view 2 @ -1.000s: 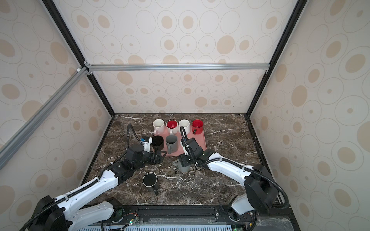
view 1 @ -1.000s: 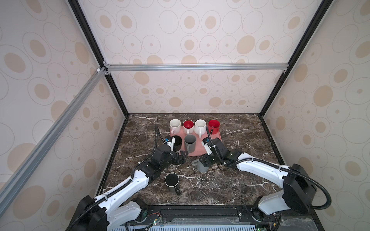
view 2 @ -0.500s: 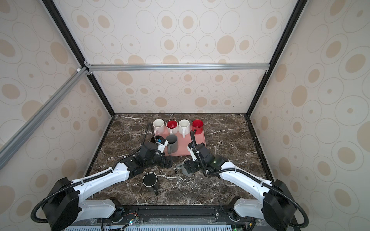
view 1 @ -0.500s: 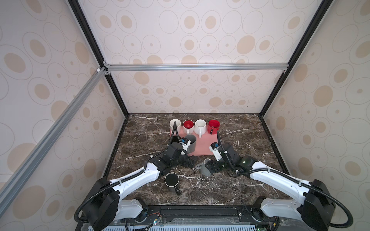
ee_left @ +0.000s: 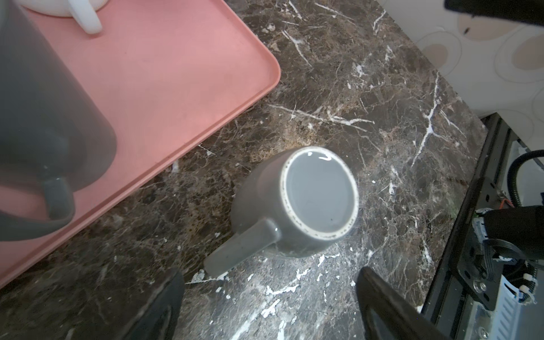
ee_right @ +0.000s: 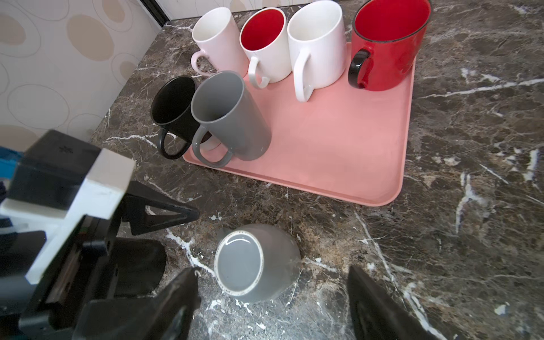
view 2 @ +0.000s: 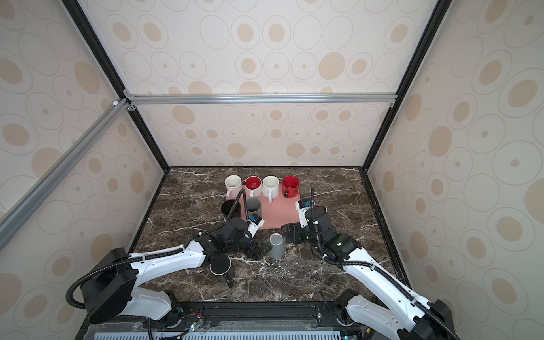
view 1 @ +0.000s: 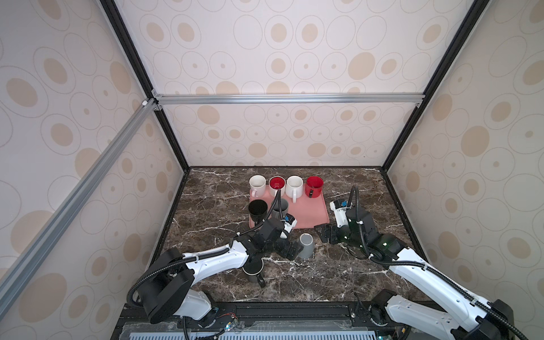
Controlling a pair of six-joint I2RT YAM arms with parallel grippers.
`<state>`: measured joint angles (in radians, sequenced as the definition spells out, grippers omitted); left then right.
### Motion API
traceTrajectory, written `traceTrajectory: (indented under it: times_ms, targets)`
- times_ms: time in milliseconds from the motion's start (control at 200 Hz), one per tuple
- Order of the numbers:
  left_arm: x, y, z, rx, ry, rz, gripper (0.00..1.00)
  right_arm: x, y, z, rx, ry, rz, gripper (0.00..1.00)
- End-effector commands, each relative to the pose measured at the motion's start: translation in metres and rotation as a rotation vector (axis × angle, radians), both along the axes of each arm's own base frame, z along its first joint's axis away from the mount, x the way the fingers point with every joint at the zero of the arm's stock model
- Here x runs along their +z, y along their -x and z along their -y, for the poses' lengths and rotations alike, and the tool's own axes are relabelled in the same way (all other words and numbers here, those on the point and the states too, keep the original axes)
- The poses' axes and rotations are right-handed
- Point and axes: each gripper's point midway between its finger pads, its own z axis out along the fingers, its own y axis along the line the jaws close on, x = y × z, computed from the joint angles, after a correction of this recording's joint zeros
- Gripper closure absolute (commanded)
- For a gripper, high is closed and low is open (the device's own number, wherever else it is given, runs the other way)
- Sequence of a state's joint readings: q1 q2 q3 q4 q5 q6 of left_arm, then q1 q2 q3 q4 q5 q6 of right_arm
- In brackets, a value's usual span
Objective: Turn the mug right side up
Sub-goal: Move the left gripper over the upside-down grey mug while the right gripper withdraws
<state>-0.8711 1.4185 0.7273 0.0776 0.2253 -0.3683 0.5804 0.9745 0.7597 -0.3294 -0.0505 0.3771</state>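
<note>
A grey mug (view 1: pixel 306 246) (view 2: pixel 277 246) stands upside down on the marble table, just in front of the pink tray (view 1: pixel 310 210). Its glazed base (ee_left: pixel 320 192) faces up and its handle (ee_left: pixel 241 250) points toward my left arm. My left gripper (view 1: pixel 294 252) (ee_left: pixel 269 282) is open, with its fingertips just short of the mug's left side. My right gripper (view 1: pixel 323 234) (ee_right: pixel 272 276) is open too, a little to the mug's right and holding nothing. In the right wrist view the mug (ee_right: pixel 254 262) shows beside the left gripper's black fingers (ee_right: pixel 164 215).
The tray (view 2: pixel 282 213) carries several upright mugs: white (view 1: pixel 257 184), red-lined white (view 1: pixel 277 185), white (view 1: pixel 294 186), red (view 1: pixel 314 185), black (view 1: pixel 258 209) and grey (view 1: pixel 280 207). A black mug (view 1: pixel 253 269) stands upright under my left forearm. The enclosure walls stand close on three sides.
My right gripper has opened wider and pulled back to the right, away from the grey mug. My left gripper has swung from beside the tray to the mug's left side.
</note>
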Motion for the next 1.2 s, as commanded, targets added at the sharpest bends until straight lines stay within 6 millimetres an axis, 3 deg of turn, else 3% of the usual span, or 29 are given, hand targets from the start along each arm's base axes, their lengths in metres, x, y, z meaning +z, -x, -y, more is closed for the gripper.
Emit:
traceTrajectory:
  times_ms: [0, 110, 310, 445, 570, 645, 900, 1045, 1195]
  targets:
    - [0.005, 0.000, 0.014, -0.038, 0.064, 0.043, 0.09, 0.001, 0.003, 0.005, -0.009, -0.004, -0.002, 0.18]
    - [0.004, 0.001, 0.018, -0.054, 0.092, 0.051, 0.10, 0.005, 0.004, 0.010, -0.015, 0.003, 0.007, 0.18]
    - [-0.002, 0.014, 0.024, -0.104, 0.120, -0.007, 0.22, 0.007, 0.006, 0.016, -0.024, 0.003, 0.014, 0.18]
    - [-0.006, 0.019, 0.023, -0.109, 0.119, -0.025, 0.22, 0.005, 0.006, 0.016, -0.020, -0.003, 0.010, 0.18]
    - [-0.002, 0.014, 0.015, -0.071, 0.108, 0.016, 0.18, 0.005, 0.005, 0.014, -0.014, -0.007, 0.006, 0.18]
    - [0.010, 0.006, 0.016, -0.052, 0.139, 0.072, 0.15, 0.004, 0.006, 0.014, -0.013, -0.010, 0.003, 0.18]
    - [0.013, -0.007, 0.024, -0.030, 0.160, 0.129, 0.14, 0.004, 0.011, 0.019, -0.017, -0.007, 0.002, 0.18]
    - [0.001, -0.005, 0.035, -0.073, 0.154, 0.082, 0.23, 0.004, 0.014, 0.024, -0.026, 0.001, 0.004, 0.18]
    - [0.001, 0.001, 0.036, -0.092, 0.165, 0.058, 0.32, 0.003, 0.016, 0.026, -0.025, 0.006, 0.005, 0.18]
